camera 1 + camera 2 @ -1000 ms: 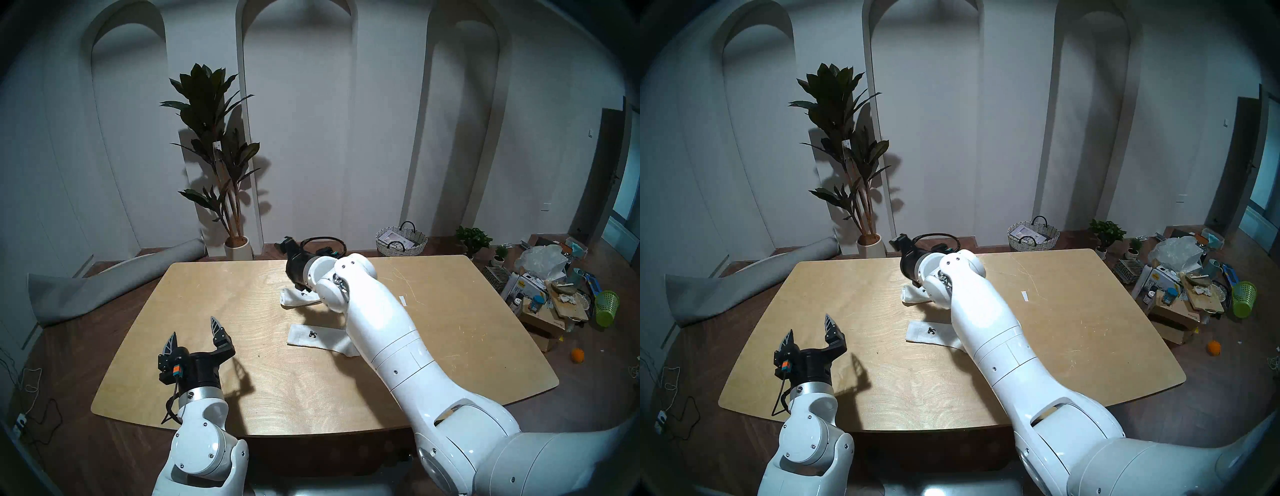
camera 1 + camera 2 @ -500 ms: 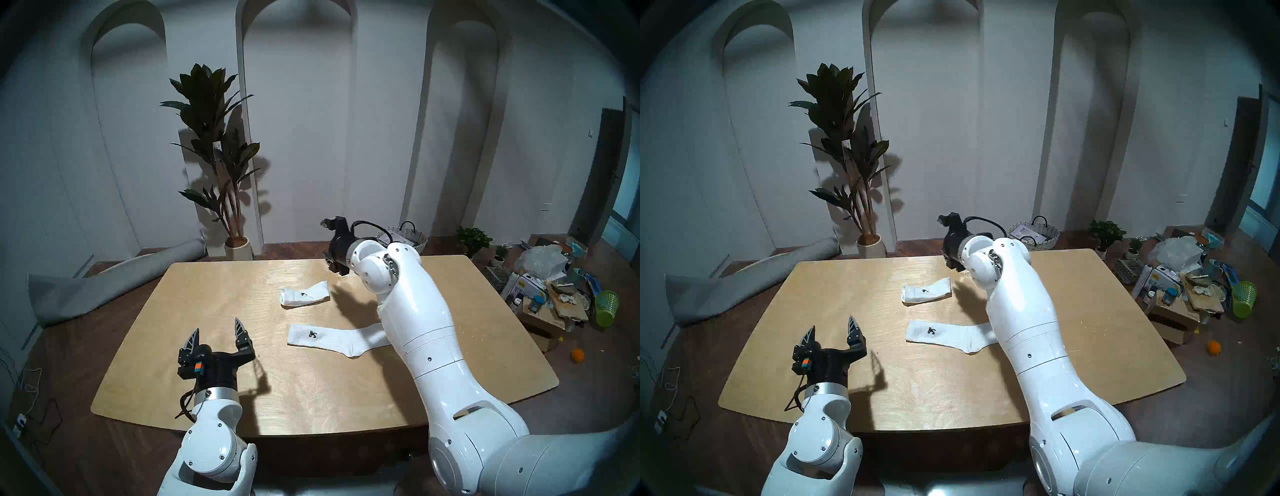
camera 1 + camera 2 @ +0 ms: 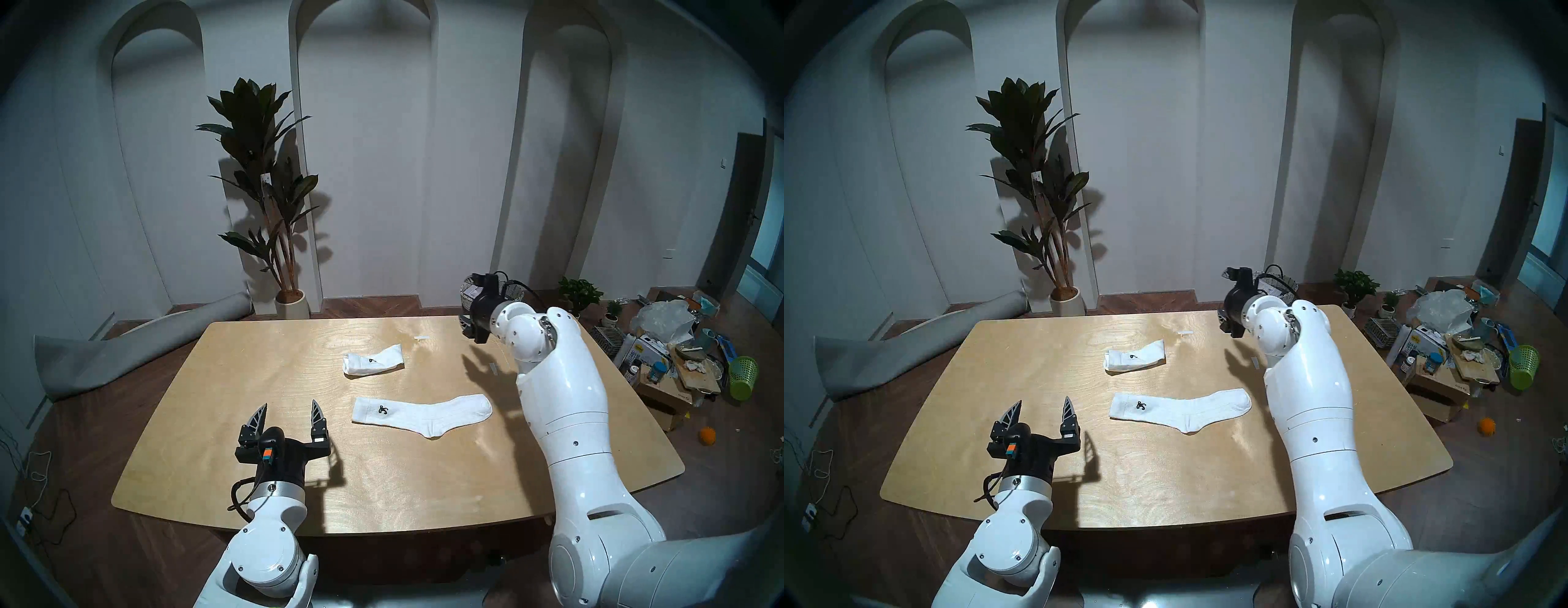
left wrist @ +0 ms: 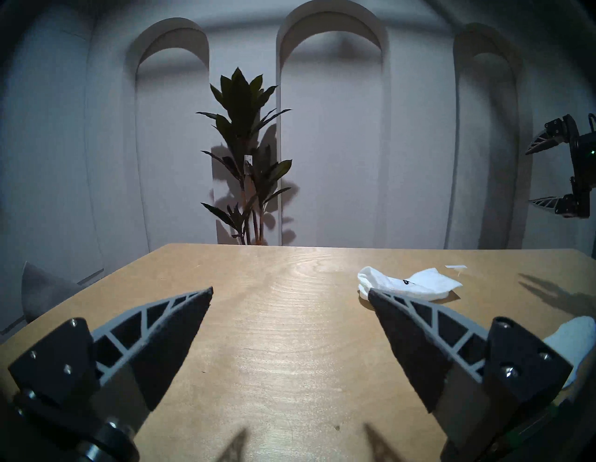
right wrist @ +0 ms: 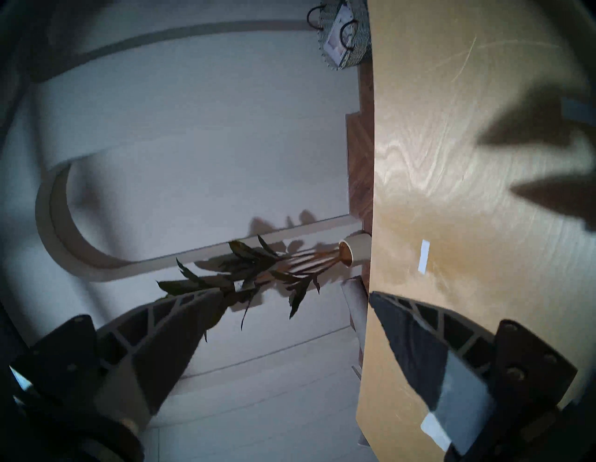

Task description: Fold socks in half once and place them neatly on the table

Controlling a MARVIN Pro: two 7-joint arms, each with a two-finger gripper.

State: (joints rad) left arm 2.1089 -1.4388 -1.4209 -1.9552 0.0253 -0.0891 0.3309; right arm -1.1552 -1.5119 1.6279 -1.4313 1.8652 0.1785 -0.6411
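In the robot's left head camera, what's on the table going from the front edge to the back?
left gripper → flat sock → folded sock → small paper strip

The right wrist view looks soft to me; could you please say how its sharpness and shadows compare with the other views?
Right wrist view: turned sideways, its end effector smeared, dark shadows on the table. Left wrist view: crisp fingers. Head views: sharp, glare on the tabletop, hard shadows.

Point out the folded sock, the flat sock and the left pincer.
folded sock point(image 3: 372, 361), head left view, middle of the bundle.
flat sock point(image 3: 420, 414), head left view, mid leg.
left pincer point(image 3: 290, 410), head left view, gap between fingertips.
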